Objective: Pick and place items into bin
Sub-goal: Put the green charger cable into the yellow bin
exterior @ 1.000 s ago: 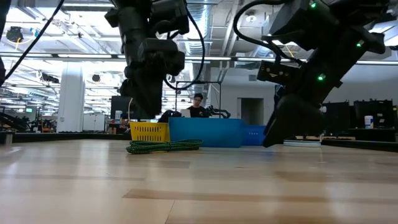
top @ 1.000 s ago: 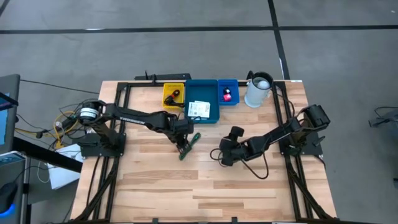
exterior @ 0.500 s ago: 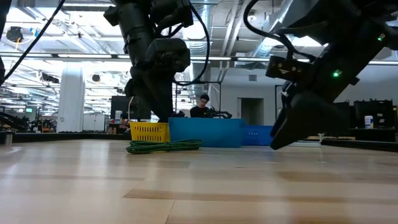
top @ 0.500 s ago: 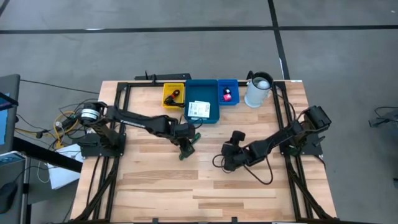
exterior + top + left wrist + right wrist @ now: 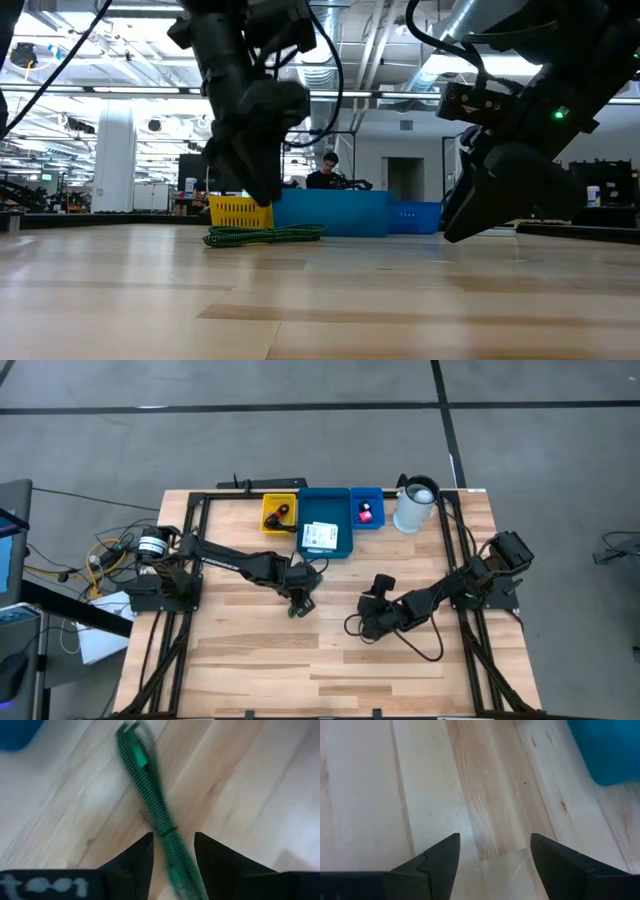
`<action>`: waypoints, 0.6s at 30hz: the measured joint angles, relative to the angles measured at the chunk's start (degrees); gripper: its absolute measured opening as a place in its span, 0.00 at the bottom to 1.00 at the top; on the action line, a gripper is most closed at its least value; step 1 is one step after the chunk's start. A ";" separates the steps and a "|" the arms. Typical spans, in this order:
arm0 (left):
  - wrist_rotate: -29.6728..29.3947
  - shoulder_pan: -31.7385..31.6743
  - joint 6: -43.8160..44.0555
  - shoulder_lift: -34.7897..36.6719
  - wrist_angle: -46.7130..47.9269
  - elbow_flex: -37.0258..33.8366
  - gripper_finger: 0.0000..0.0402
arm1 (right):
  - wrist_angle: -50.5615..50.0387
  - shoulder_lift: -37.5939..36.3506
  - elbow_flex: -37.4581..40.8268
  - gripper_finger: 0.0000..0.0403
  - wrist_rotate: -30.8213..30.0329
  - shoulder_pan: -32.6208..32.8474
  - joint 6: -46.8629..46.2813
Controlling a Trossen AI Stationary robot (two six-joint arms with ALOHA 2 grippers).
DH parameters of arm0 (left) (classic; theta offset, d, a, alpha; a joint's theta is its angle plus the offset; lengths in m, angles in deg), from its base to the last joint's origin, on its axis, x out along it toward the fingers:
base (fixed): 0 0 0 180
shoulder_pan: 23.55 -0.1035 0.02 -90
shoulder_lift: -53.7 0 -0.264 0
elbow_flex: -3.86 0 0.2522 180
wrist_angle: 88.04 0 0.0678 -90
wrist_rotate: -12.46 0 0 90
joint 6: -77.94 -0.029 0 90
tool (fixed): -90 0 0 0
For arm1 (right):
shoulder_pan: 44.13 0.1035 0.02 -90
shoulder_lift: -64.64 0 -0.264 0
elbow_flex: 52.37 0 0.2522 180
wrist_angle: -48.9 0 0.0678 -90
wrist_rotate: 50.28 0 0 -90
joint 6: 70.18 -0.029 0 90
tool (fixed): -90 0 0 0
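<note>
The left gripper (image 5: 172, 851), fingers apart, straddles the bundled green cord on the wooden table (image 5: 250, 670). At its 3 o'clock, the right gripper (image 5: 492, 851) hovers open.

Out beyond the wooden table (image 5: 250, 660) there's a grey concrete floor (image 5: 250, 440) crossed by dark lines. Looking level across the boards, a big open hall stretches back, bright strip lights (image 5: 60, 90) running under a ceiling thick with ducts and pipes (image 5: 360, 40), a white column (image 5: 115, 160) on the left, and a person (image 5: 322, 172) seated far behind.
</note>
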 joint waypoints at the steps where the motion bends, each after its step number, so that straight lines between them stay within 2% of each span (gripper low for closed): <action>1: -0.31 -0.04 -0.02 -0.13 0.54 -0.06 0.33 | 0.00 0.00 0.00 0.58 0.00 -0.02 -0.02; 18: -0.86 -0.36 -0.48 -4.25 -0.26 -0.09 0.33 | -0.44 0.00 0.00 0.58 0.15 0.00 -0.15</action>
